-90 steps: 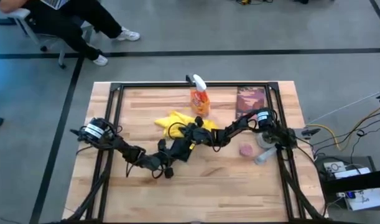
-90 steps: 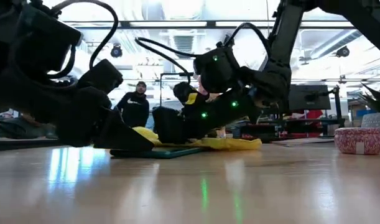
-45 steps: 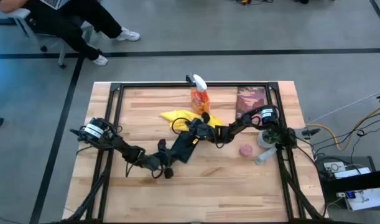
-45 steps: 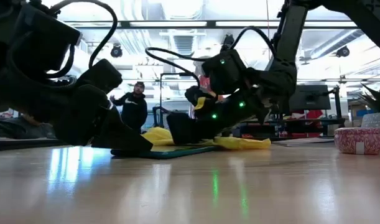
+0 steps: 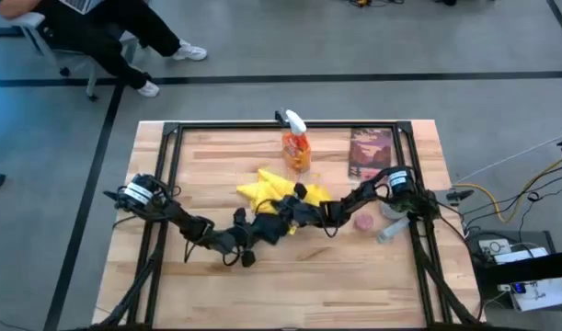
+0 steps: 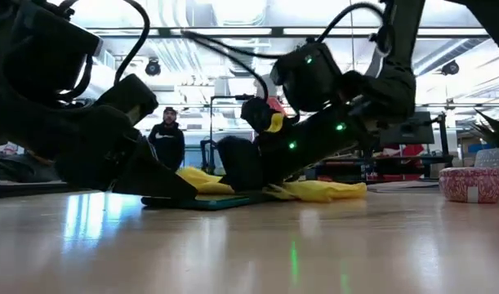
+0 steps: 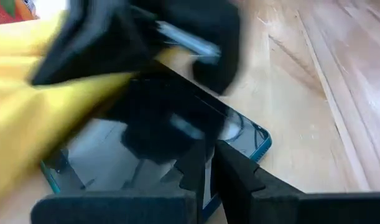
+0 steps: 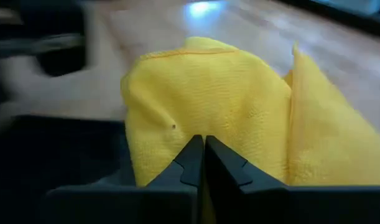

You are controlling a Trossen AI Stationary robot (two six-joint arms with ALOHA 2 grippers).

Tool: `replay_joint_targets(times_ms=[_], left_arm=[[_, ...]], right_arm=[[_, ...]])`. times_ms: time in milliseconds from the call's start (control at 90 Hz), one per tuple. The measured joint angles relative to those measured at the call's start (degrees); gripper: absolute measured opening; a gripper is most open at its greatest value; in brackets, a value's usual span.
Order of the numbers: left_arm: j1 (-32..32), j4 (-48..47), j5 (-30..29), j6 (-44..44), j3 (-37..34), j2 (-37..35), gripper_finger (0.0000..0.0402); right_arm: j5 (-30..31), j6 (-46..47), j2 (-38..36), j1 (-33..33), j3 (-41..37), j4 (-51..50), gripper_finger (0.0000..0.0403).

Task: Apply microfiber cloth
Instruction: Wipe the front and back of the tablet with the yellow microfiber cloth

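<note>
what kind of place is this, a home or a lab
Most likely a robotics lab or workshop, not a home. The wooden table carries a dark metal frame for the arms, cables trail off its side, and the low view shows ceiling ducts and a person standing among equipment.

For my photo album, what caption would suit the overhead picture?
Right gripper drags the yellow microfiber cloth over a black tablet pinned by the left gripper.

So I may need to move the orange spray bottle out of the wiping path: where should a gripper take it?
Probably around the narrow neck of the orange spray bottle, just below its white trigger. It looks upright at the table's far edge, so come down from above: the microfiber cloth and both arms crowd its near side.
</note>
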Motion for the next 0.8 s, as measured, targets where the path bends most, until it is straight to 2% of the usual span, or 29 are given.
replay_joint_targets(times_ms=[267, 633, 800], left_arm=[[0.05, 0.0, -0.33, -0.25, 0.0, 0.0, 0.0021], [0.24, -0.15, -1.63, -0.28, 0.02, 0.0, 0.0021], [0.2, -0.44, -1.53, -0.3, -0.05, -0.02, 0.0021]], right_arm=[[-1.83, 3.0, -0.18, 5.48, 0.24, -0.05, 0.0], [8.98, 6.28, -4.37, 2.24, -7.58, -1.86, 0.0], [10.97, 4.07, -8.5, 0.12, -11.27, -3.21, 0.0]])
